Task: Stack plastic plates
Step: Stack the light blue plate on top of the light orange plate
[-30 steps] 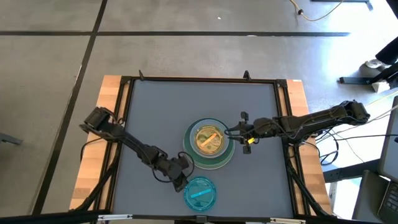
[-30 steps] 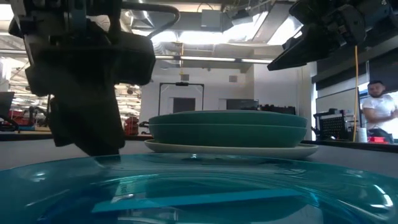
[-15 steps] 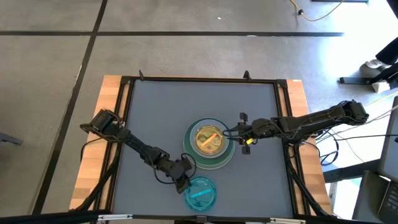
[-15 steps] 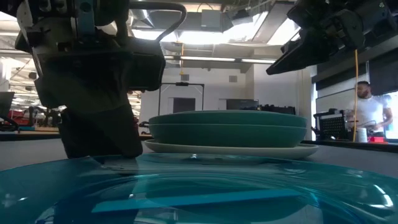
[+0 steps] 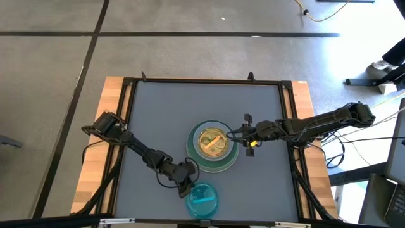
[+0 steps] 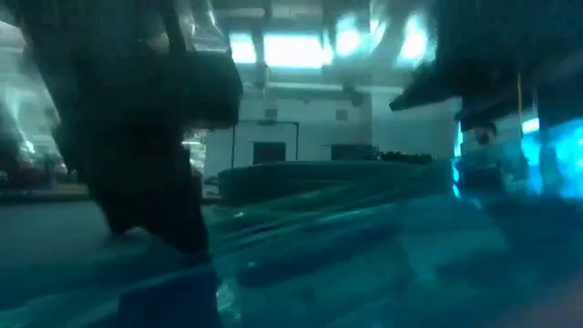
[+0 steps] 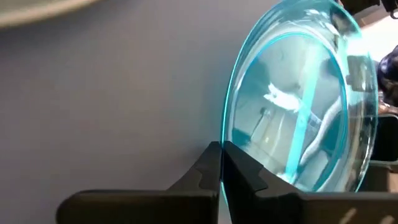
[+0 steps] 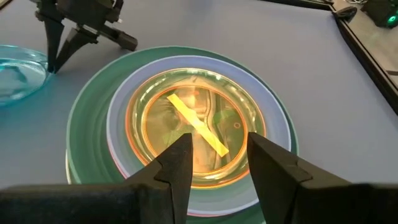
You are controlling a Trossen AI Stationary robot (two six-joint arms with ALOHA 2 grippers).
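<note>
The left gripper (image 5: 185, 184) is down at the near edge of the table, its two dark fingers (image 7: 219, 168) pinched together on the rim of the small translucent blue plastic plate (image 5: 203, 199); the left wrist view shows the tips meeting right at that rim, which the overhead shot can't resolve. That blue plate sits almost on the front edge of the grey table (image 5: 164, 114), so there's basically no room left on that side, but lots of bare grey surface toward the far side and both flanks. The right gripper (image 5: 243, 135) hangs just beside the round stack of plastic plates (image 5: 213, 146) in the middle, fingers (image 8: 180, 163) spread apart with nothing between them. The right wrist view gives the stack's layers: an orange translucent plate (image 8: 196, 134) on top, a lavender ring under it, green at the bottom. The low view is mostly washed teal by the blue plate filling the lens, with the stack a dim shape behind.
</note>
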